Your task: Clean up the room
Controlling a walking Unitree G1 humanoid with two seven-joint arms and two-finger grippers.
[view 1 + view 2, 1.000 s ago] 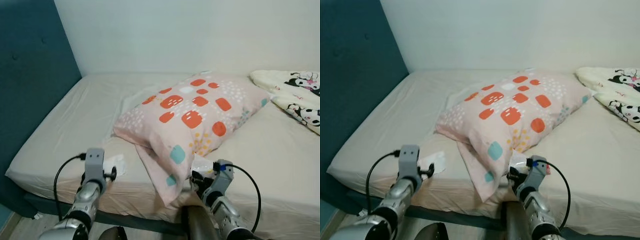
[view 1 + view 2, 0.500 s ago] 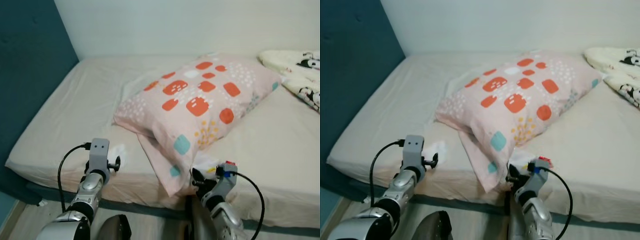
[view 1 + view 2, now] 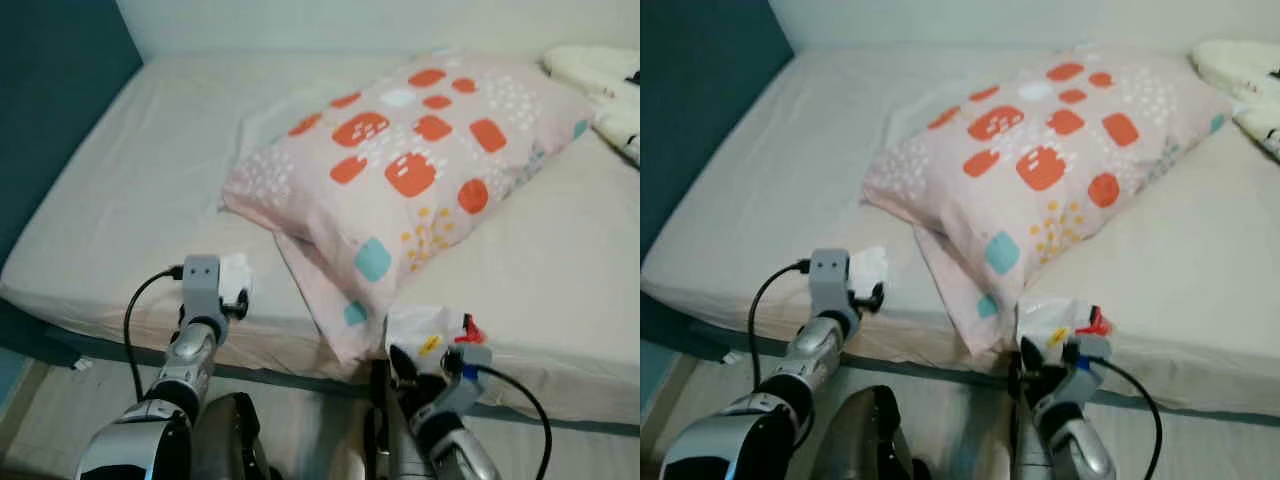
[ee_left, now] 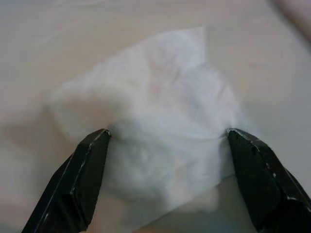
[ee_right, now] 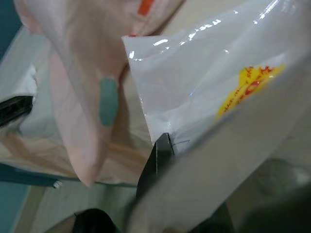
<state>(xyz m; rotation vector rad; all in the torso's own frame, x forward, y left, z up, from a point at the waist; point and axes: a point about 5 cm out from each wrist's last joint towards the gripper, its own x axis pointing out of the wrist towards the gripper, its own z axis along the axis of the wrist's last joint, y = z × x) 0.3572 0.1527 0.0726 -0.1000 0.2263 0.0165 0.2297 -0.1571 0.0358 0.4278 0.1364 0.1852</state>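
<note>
Since a second ago our view has tipped down and closer to the bed (image 3: 120,200), and our left gripper (image 4: 167,160) has reached the tissue (image 4: 150,141), its fingers (image 4: 82,179) spread wide with the tissue between them. The tissue is a crumpled white sheet with no clear long axis, lying at the near edge of the bed just left of the pillow (image 3: 420,170). Our right gripper (image 3: 1052,362) is clamped on a white plastic wrapper (image 5: 218,92) with a yellow and red print, held up by the pillow's near corner.
</note>
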